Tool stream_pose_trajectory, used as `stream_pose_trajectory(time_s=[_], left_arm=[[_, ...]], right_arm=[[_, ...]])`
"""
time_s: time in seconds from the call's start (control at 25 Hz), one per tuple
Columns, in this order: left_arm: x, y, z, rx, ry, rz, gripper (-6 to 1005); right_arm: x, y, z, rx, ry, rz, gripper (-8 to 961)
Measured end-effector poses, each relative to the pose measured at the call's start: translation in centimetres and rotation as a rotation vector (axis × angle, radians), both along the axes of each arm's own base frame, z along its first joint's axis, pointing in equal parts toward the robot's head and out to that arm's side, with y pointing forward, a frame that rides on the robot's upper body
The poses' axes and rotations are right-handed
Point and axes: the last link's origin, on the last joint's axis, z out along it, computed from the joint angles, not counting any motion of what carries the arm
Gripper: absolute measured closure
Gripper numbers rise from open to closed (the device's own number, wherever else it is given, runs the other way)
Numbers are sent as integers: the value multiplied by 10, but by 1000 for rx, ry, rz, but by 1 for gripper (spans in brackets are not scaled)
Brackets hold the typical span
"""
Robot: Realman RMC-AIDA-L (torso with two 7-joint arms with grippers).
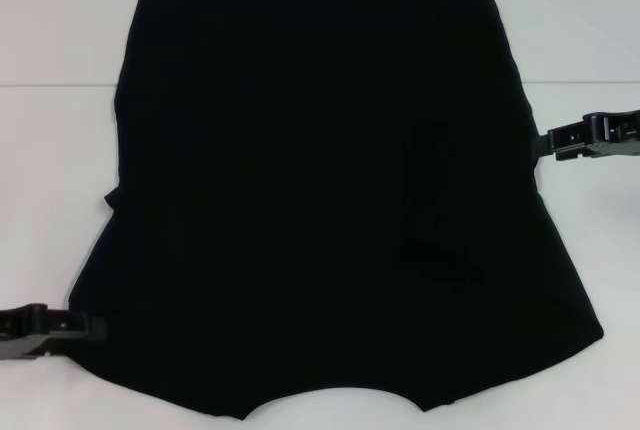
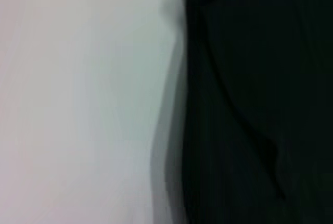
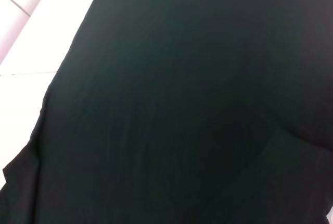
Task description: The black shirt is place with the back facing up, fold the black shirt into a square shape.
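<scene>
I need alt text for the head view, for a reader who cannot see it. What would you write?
A black shirt lies spread flat on a white table, filling most of the view, with no lettering showing. The left end effector is at the shirt's near left edge, and the right end effector is at its right edge, farther from the robot.

Head cam looks down from above, taking in the whole black shirt [image 1: 330, 200] on the white tabletop [image 1: 60, 30]. Both wrist cams sit super close, each sharing shirt fabric and a tabletop strip with it.
</scene>
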Motion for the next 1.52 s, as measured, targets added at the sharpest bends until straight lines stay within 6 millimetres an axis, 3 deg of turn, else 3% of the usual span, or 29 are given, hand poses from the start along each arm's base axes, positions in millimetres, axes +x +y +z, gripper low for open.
stream_pose_trajectory(time_s=[0.52,0.92,1.16,1.28,1.52], left_arm=[[17,15,-15,-32,-31,-47,340],[14,15,-13,-11,-19,-26,468],[19,16,-13,-16,-34,-63,675],[22,17,-13,-17,-43,-87,896],[31,19,-12,-28,-76,-153,946]], right_arm=[[2,-2,-1,-4,0,-2,489],[6,-7,2,-22,-3,-4,488],[26,-28,10,-121,-50,-52,487],[40,-42,16,-164,-87,-99,487],[55,-64,27,-201,-103,-137,487]])
